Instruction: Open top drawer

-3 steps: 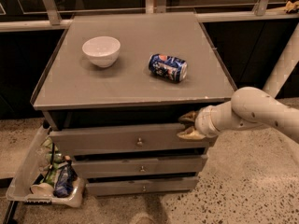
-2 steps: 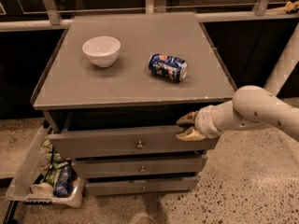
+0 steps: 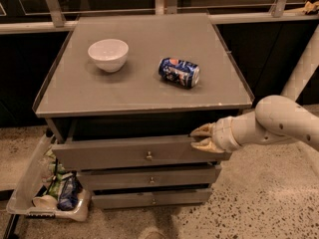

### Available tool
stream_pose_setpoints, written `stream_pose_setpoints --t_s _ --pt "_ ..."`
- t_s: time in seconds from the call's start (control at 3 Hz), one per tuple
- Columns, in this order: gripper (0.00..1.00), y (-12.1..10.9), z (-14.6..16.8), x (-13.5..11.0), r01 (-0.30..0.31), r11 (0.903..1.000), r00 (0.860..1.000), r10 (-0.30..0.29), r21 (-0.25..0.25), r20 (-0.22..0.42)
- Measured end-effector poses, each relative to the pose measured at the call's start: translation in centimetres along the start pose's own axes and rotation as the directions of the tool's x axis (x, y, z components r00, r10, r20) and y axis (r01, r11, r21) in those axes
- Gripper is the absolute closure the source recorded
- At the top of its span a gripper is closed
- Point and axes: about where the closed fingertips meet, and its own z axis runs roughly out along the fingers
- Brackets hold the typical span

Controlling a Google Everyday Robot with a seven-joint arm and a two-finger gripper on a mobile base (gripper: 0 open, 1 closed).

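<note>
The top drawer [image 3: 114, 153] is the tallest grey front under the cabinet top, with a small round metal knob [image 3: 148, 156] at its centre. It stands pulled out a little, with a dark gap above its upper edge. My gripper [image 3: 200, 137] reaches in from the right on a white arm. Its tan fingers [image 3: 205, 144] sit at the right end of the drawer's upper edge, one above it and one on the front. The fingers look open a little.
A white bowl [image 3: 108, 54] and a blue soda can [image 3: 179, 72] lying on its side rest on the cabinet top [image 3: 139, 91]. Two slimmer drawers [image 3: 149, 177] sit below. A white tray [image 3: 27, 193] with snack packs stands on the floor at the left.
My gripper is still at the right end of the top drawer's upper edge. The drawer front has come out a little further.
</note>
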Motion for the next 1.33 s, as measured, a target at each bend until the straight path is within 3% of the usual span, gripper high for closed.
stream_pose_setpoints --t_s 0.33,1.33 --pt "0.83 0.0 0.0 0.0 0.0 1.0 1.0 0.0 0.0 0.0" --pt "0.13 0.15 -0.19 0.03 -0.007 1.0 1.0 0.007 -0.007 0.011"
